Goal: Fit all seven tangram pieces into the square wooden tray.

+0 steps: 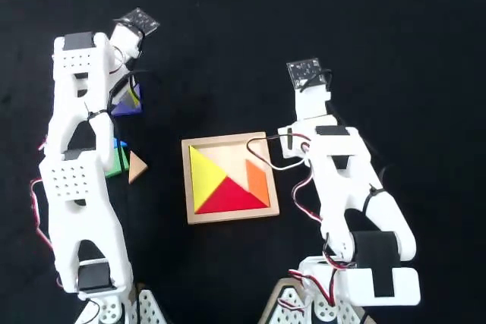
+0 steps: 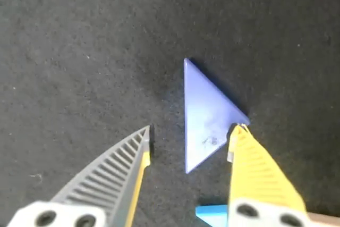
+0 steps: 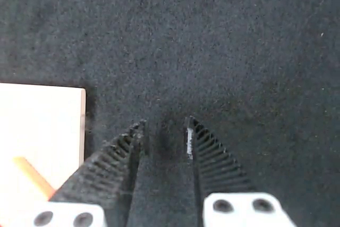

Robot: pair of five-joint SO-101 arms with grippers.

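High view | tray (image 1: 187, 180): 3 pieces (image 1: 228, 187) | loose pieces (image 1: 137, 166) on table (image 1: 418, 73): 4

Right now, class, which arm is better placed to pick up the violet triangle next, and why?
Left, probably. The left gripper hangs open right over the violet triangle. The right gripper is over bare cloth beside the tray, on the far side from the loose pieces.

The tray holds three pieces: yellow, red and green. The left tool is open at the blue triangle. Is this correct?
One colour is wrong. In the high view the tray holds the orange piece, not a green one; the green piece lies outside it. The yellow piece and the red piece are there, and the left tool is open at the blue triangle.
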